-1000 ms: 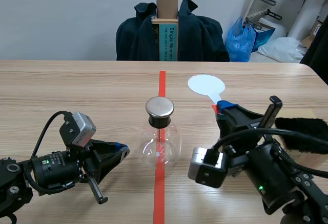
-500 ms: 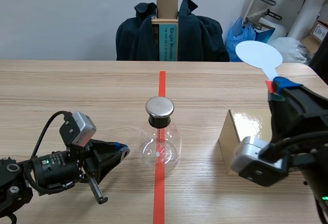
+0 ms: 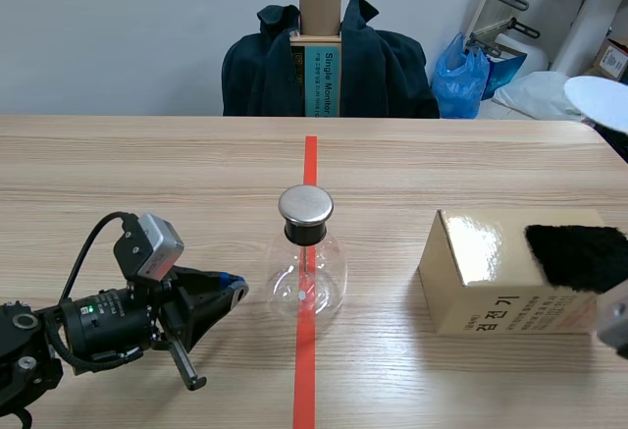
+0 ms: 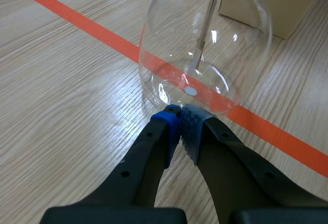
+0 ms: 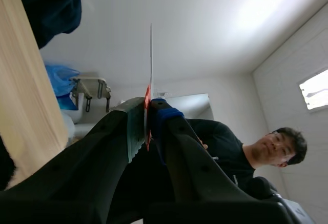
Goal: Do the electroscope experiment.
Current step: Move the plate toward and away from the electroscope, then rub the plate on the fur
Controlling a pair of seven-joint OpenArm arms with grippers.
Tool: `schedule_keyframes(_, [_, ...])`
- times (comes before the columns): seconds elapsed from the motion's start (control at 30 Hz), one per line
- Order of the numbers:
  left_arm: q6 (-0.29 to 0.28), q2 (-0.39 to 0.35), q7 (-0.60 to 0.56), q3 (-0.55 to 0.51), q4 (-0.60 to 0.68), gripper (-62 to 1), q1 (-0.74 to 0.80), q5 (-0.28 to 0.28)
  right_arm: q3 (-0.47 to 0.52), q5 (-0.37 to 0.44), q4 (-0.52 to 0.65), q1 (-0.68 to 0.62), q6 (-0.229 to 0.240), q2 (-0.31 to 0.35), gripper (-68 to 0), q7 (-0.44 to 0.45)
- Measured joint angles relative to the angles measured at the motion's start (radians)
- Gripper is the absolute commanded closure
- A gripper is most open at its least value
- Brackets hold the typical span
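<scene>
Left jaws sit pressed together just beside the clear round glass electroscope flask (image 3: 311, 262), frame centre; right jaws pinch a thin white disc (image 3: 601, 101), upper right.

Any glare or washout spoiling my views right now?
Scene view: glare atop the glossy box; flask clear. Left wrist view: bright reflections speckle the glass. Right wrist view: ceiling light washes out the background; paddle in the right hand appears edge-on.

Wooden table (image 3: 147, 169); glass electroscope (image 3: 307, 274) on its middle, tan box (image 3: 491, 292) to the right
</scene>
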Motion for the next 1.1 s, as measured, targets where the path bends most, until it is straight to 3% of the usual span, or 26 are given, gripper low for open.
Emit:
schedule_keyframes(0.13, [-0.001,-0.054,-0.106,-0.045,0.11,-2.7,0.093,-0.013,0.028,0.007,0.0,0.013,0.0,0.002,-0.8,0.013])
schedule_keyframes(0.33, [-0.001,-0.203,-0.122,-0.197,0.418,-2.7,0.37,-0.047,0.069,0.127,-0.001,0.013,0.0,0.002,-0.8,0.019])
schedule_keyframes(0.43, [-0.001,-0.251,-0.121,-0.265,0.569,-2.7,0.521,-0.047,0.108,0.148,-0.001,0.013,0.0,0.002,-0.8,0.022])
schedule_keyframes(0.6, [-0.001,-0.271,-0.121,-0.402,0.763,-2.7,0.764,-0.047,0.143,0.166,-0.001,0.013,0.0,0.002,-0.8,0.022])
schedule_keyframes(0.73, [-0.001,-0.271,-0.121,-0.452,0.821,-4.7,0.829,-0.047,0.155,0.177,-0.001,0.013,0.001,0.002,-0.8,0.021])
schedule_keyframes(0.8, [0.0,-0.27,-0.117,-0.452,0.821,-16.5,0.819,-0.047,0.155,0.206,-0.001,0.013,0.0,0.002,-0.9,0.02])
schedule_keyframes(0.9, [0.0,-0.27,-0.116,-0.452,0.814,-56.3,0.797,-0.047,0.155,0.232,-0.002,0.013,0.001,0.002,-0.8,0.015])
schedule_keyframes(0.93, [0.006,-0.269,-0.115,-0.452,0.813,-62.3,0.793,-0.048,0.155,0.224,-0.005,0.013,0.005,0.002,-0.8,0.013])
schedule_keyframes(1.1, [0.008,-0.262,-0.12,-0.452,0.808,-62.3,0.792,-0.049,0.129,0.111,-0.108,0.038,0.026,-0.026,-0.8,0.025])
